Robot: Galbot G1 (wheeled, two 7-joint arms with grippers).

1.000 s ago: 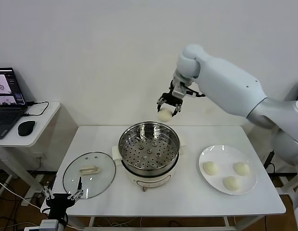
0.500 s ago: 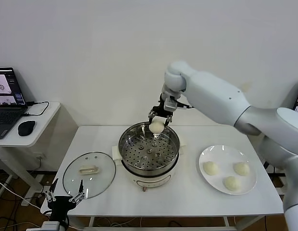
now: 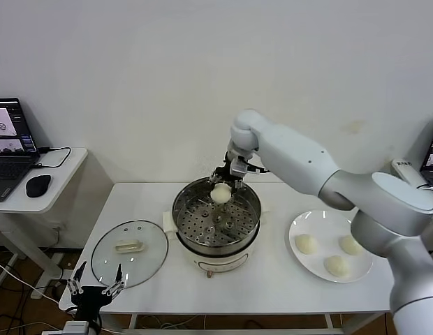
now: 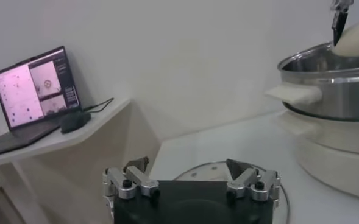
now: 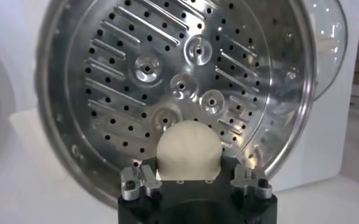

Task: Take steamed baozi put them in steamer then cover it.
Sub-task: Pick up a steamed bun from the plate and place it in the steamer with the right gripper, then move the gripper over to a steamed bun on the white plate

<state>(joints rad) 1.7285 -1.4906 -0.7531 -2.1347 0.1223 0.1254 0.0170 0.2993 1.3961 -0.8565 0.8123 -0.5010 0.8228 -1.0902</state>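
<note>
My right gripper (image 3: 222,187) is shut on a cream-white baozi (image 3: 221,192) and holds it just above the far side of the steel steamer (image 3: 216,216). In the right wrist view the held baozi (image 5: 188,150) sits between the fingers over the steamer's perforated floor (image 5: 167,79), which has no buns on it. Three more baozi (image 3: 306,243) lie on the white plate (image 3: 321,222) to the right. The glass cover (image 3: 129,252) with its cream handle lies flat on the table to the left of the steamer. My left gripper (image 3: 96,288) hangs open at the table's front left corner, near the cover (image 4: 228,173).
A side table (image 3: 45,181) on the left carries a laptop (image 3: 10,146) and a black mouse (image 3: 38,185). The steamer stands on a white pot base (image 3: 220,262) in the middle of the white table (image 3: 272,286). A wall runs close behind.
My right gripper has carried the baozi down and to the left, from above and behind the steamer's far rim to just over its inside. The left gripper has drifted slightly.
</note>
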